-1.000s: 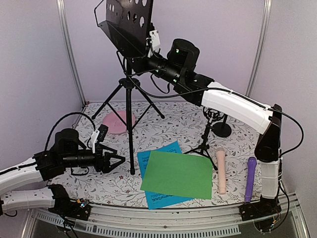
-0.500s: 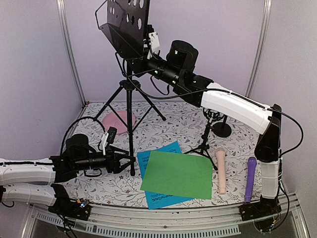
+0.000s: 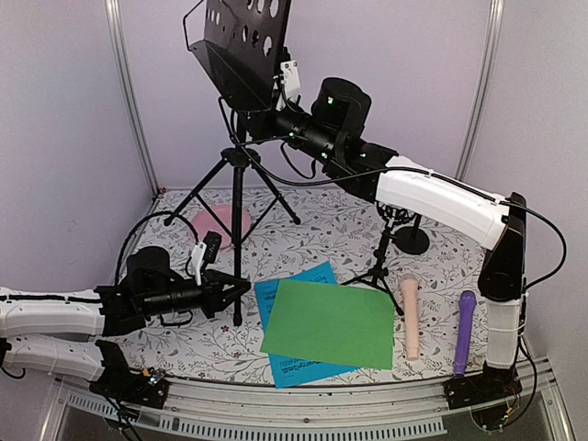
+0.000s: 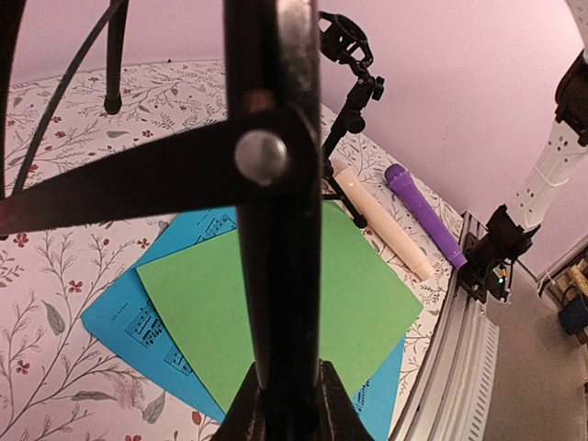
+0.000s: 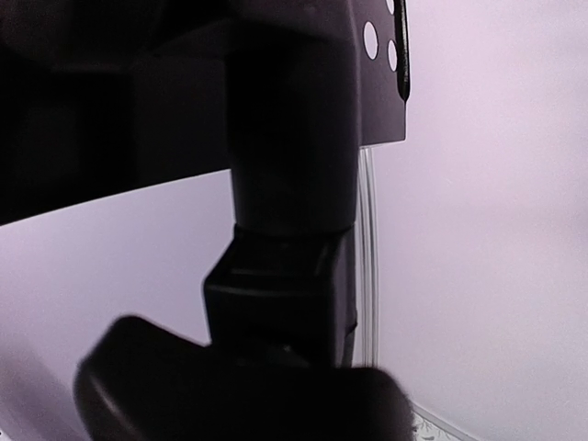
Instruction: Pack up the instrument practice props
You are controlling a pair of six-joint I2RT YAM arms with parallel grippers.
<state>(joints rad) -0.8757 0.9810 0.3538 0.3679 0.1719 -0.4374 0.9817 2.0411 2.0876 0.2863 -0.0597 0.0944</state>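
Observation:
The black perforated music rack stands on its tripod at the back left. My right gripper is shut on the post just under the rack, which fills the right wrist view as a dark post. My left gripper is shut low on the tripod's centre pole, with a finger pressed to each side. The green paper lies on the blue paper. The beige microphone and the purple microphone lie to the right. Behind them stand two black mic supports.
A pink plate lies behind the tripod's legs. The floral mat covers the table. Lilac walls close in the back and both sides. A metal rail runs along the near edge.
My left arm has reached right to the tripod's centre pole and its jaws have closed on it. The rack and tripod have shifted slightly with my right gripper.

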